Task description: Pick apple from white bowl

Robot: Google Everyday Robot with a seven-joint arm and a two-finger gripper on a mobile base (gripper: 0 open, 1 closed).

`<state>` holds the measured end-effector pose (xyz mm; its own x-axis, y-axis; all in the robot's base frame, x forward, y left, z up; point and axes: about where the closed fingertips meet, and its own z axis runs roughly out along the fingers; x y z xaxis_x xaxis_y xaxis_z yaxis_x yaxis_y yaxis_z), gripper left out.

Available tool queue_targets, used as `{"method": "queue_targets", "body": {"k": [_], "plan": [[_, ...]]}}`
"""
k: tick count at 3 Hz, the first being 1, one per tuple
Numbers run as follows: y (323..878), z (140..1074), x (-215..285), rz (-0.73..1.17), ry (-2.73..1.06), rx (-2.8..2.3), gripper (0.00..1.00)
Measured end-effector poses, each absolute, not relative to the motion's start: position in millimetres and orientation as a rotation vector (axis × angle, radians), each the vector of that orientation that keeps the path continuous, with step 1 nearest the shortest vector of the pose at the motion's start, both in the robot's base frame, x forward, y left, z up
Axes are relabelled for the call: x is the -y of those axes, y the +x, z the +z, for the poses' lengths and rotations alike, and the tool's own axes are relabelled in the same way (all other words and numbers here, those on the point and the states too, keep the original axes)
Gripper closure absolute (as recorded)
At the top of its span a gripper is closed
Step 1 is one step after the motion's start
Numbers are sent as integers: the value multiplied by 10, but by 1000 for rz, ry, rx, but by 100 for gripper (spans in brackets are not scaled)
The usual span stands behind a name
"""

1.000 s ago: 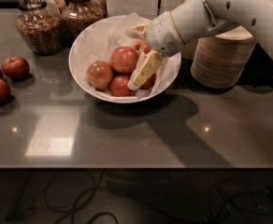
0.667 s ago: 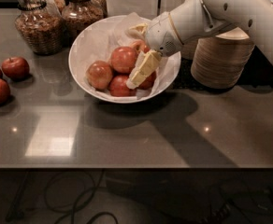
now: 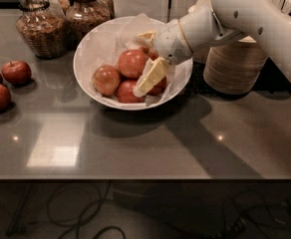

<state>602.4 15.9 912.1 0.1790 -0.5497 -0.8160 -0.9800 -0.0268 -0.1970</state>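
Large glossy red-orange apple (image 3: 130,62) lies mid wide white paper-lined bowl (image 3: 87,51). Cream-fingered claw (image 3: 143,61) spread, straddling it. Expect firm, slick, roll-prone fruit; you pinch across widest middle.

I see my cream-yellow gripper (image 3: 140,63) in the glossy white bowl lined with white paper (image 3: 93,49), at the red-orange, faintly yellow-streaked apple (image 3: 129,62); the table (image 3: 135,143) is grey.

Glossy grey countertop (image 3: 135,148) catches light glints; dark floor (image 3: 175,208) beneath, with what look like cables (image 3: 71,217).
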Motion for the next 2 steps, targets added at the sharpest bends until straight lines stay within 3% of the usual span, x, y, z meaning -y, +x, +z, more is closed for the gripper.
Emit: {"method": "queue_targets", "body": {"k": [2], "plan": [[6024, 9120, -160, 701, -1681, -1470, 46]]}}
